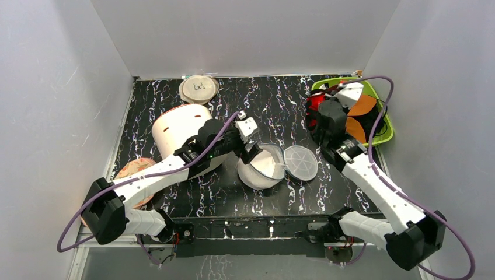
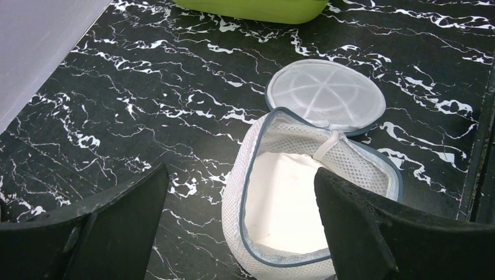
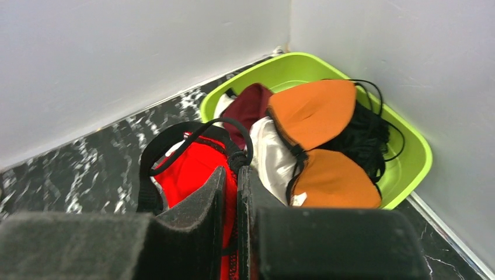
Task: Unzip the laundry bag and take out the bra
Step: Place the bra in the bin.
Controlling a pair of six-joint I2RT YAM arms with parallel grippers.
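While the left end effector [image 2: 242, 170] is hovering with fingers wide apart over the unzipped laundry bag [image 1: 261, 167] on the bench [image 2: 146, 87], the right end effector [image 3: 230, 169], nearer the green tray [image 3: 421, 153], is clamping the bra [image 3: 192, 169] at the tray's left rim, well right of the bag.

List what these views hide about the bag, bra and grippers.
Right wrist view: the shut right gripper hides the near part of the bra.
Top view: that gripper's fingertips and most of the bra lie under its wrist.
Left wrist view: the near rim of the laundry bag is cut by the bottom edge and the left gripper.
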